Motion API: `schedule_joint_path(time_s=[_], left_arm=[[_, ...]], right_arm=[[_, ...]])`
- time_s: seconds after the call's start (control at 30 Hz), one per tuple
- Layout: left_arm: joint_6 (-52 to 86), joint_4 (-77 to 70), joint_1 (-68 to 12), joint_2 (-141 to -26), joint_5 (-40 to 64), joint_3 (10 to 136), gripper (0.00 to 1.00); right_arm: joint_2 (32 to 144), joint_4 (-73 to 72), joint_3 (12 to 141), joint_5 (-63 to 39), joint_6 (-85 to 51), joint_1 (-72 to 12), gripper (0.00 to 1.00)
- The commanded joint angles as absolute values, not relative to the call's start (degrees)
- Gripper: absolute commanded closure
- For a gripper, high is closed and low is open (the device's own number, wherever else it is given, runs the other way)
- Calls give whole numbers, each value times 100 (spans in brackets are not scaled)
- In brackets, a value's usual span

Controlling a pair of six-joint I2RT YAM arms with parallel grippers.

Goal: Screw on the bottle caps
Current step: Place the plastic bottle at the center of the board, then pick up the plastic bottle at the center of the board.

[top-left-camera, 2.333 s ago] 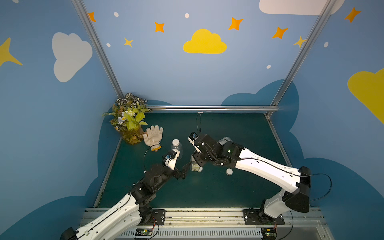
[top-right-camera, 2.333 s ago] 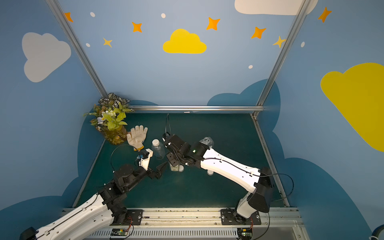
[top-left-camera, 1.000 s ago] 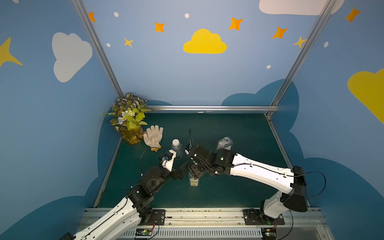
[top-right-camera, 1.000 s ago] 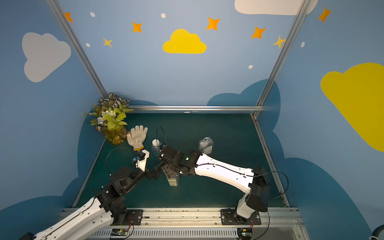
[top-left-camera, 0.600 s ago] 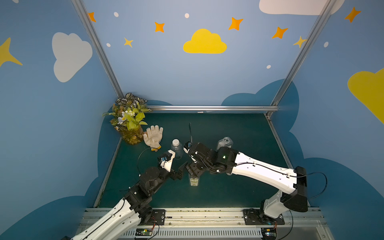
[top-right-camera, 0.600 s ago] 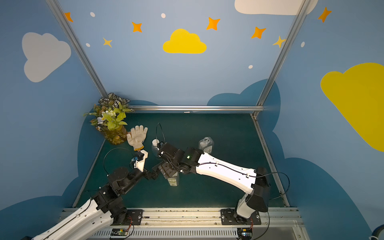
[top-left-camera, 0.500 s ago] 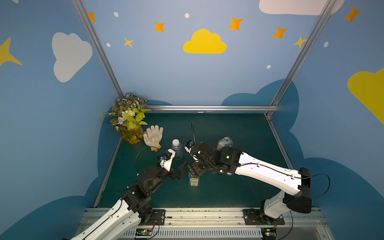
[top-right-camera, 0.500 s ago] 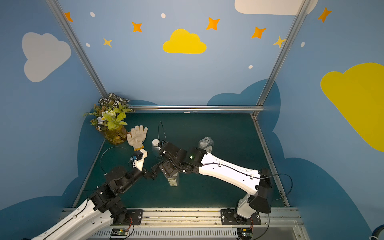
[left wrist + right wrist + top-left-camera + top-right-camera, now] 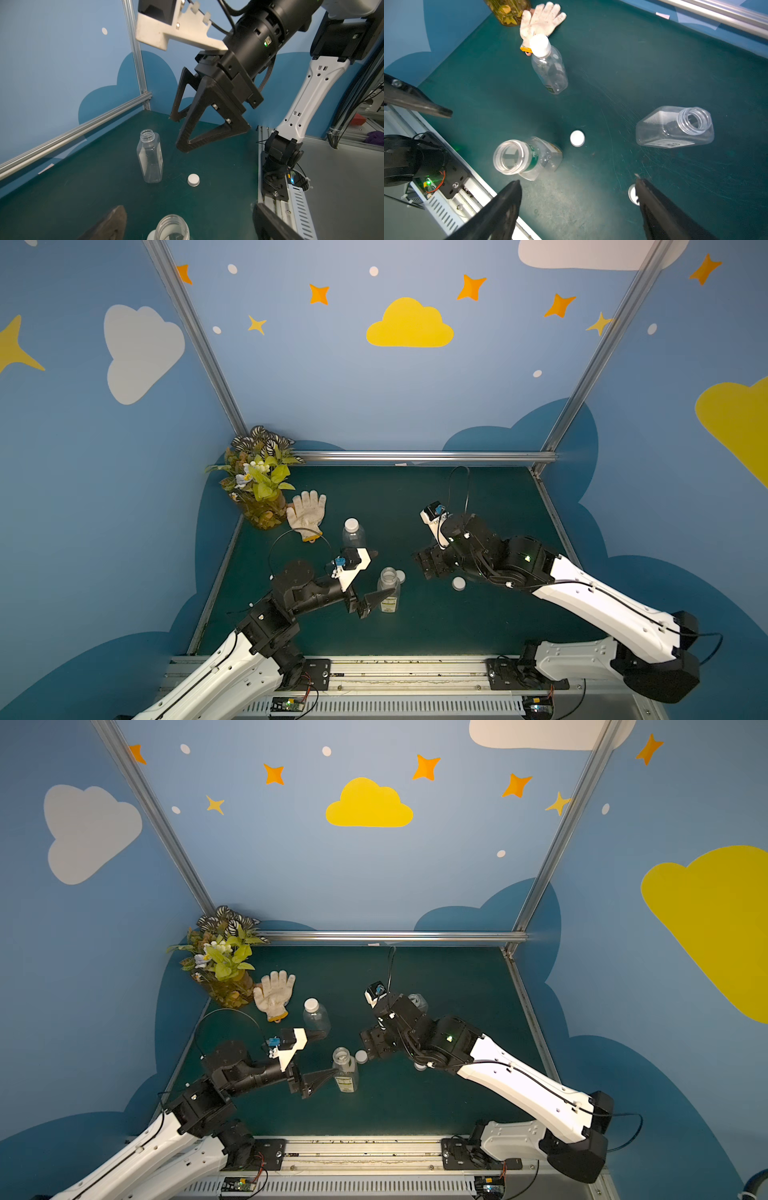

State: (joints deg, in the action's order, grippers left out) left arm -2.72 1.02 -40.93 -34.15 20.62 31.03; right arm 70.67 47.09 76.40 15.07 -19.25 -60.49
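Green mat point(image 9: 498, 497) covers the table, and three bottles stand up on it. The slim bottle point(image 9: 388, 593) stands near the middle with its top open. The left gripper point(image 9: 188, 209) is spread wide with this bottle's neck between its two fingers. The left wrist view shows a gap on each side, so it grips nothing. The first loose cap point(image 9: 400, 576) lies on the mat just beside the slim bottle, at its 1 o'clock. The second loose cap point(image 9: 459, 583) lies at the slim bottle's 3 o'clock, close under the right arm. The right gripper point(image 9: 577, 182) hangs above the mat between the two loose caps, spread wide too, with nothing in it. The round bottle point(image 9: 353, 536) stands at the slim bottle's 11 o'clock and has a white top cap point(image 9: 351, 524) on it. The flat-sided bottle point(image 9: 417, 1002) stands farther back at the slim bottle's 1 o'clock, open on top and partly hidden by the right arm. A white glove point(image 9: 307, 510) and a plant point(image 9: 259, 481) sit in the mat's 10 o'clock corner.
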Motion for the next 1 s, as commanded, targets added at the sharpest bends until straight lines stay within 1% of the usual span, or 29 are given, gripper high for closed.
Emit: schedule_joint_path(time_s=[0.0,0.2,0.33,0.7,0.8,0.9,0.97], left_arm=[[-77,-369,-4068,-3532,2057,2836,4],[221,-1104,-4069,-4050,1925,2483,10],[272,-1611,-4069,-4217,1864,2283,12],[163,-2065,-4069,-4642,1941,2085,19],[133,-2098,-4069,-4717,1937,2079,24],[132,-2178,-4073,-4759,1899,2034,33],[132,-2184,-4069,-4761,1876,2015,44]], right_arm=[[6890,4488,7401,1256,-1942,-5914,10],[6774,4343,7037,1084,-1975,-5775,10],[6741,4285,6903,1003,-1998,-5739,10],[6868,4173,6767,861,-2039,-5686,10],[6892,4165,6749,861,-2038,-5678,10],[6911,4153,6725,861,-2039,-5669,10],[6926,4132,6693,861,-2039,-5669,10]])
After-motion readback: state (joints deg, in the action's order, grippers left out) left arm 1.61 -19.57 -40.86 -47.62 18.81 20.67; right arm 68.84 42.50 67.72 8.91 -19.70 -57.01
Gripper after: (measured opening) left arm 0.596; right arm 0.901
